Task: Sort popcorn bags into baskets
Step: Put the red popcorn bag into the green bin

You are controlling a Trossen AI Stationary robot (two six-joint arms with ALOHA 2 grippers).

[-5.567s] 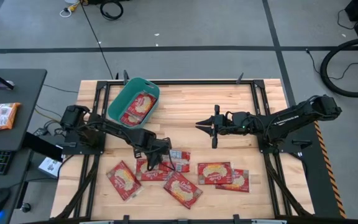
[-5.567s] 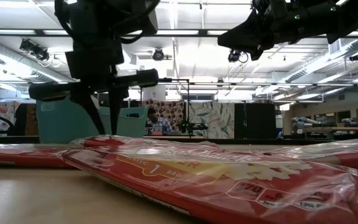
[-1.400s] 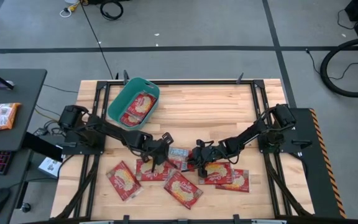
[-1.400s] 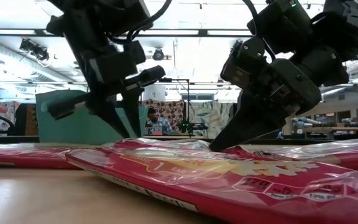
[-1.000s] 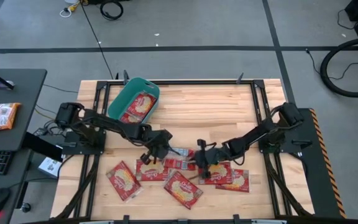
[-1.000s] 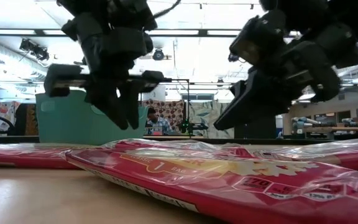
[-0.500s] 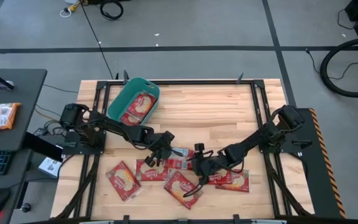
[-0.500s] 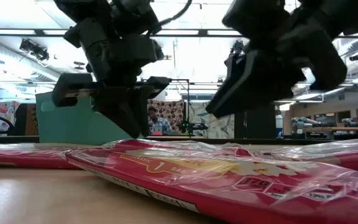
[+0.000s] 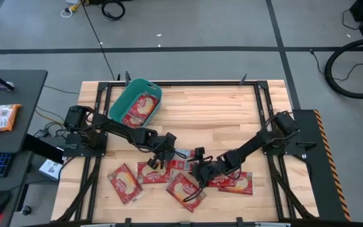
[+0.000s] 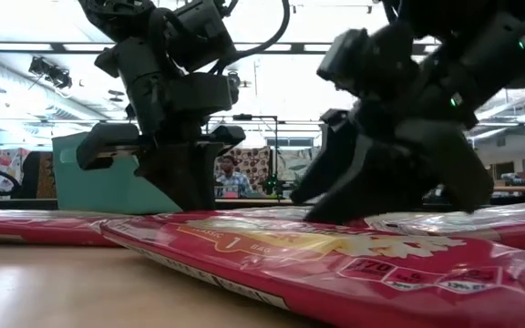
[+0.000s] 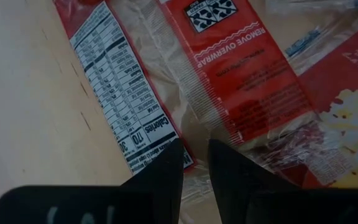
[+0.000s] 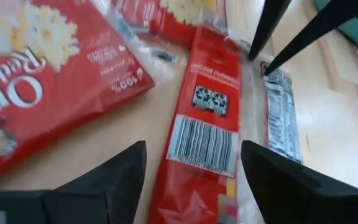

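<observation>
Here the table [image 9: 219,107] is seen from above, with the tub [image 9: 120,99] near its far left corner; two overlapping bags already lie inside it. The other bags are scattered along the near edge: one at the left [image 9: 124,181], a cluster around the middle [image 9: 154,173], a tilted one nearest the edge [image 9: 184,191], and two overlapping at the right [image 9: 237,183].

Both arms are reached in over the middle cluster. The left gripper [image 9: 163,155] is set low on the cluster's far side. Its fingers [image 11: 160,177] are held nearly together, a thin gap between them, tips at the clear edge of a bag turned label-side up [image 11: 222,74]. Whether film is pinched there cannot be told.

The right gripper [image 9: 198,171] is spread wide and holds nothing. In its wrist view a bag [image 12: 202,130] turned barcode side up lies directly ahead between the spread fingers [image 12: 114,174], its long axis running away from the gripper, roughly in line with the approach. The left arm's fingertips [image 12: 284,28] are seen at that bag's far end.

The right gripper is judged the nearer to this bag. A grasp would likely call for the fingers to be lowered astride its narrow width.
</observation>
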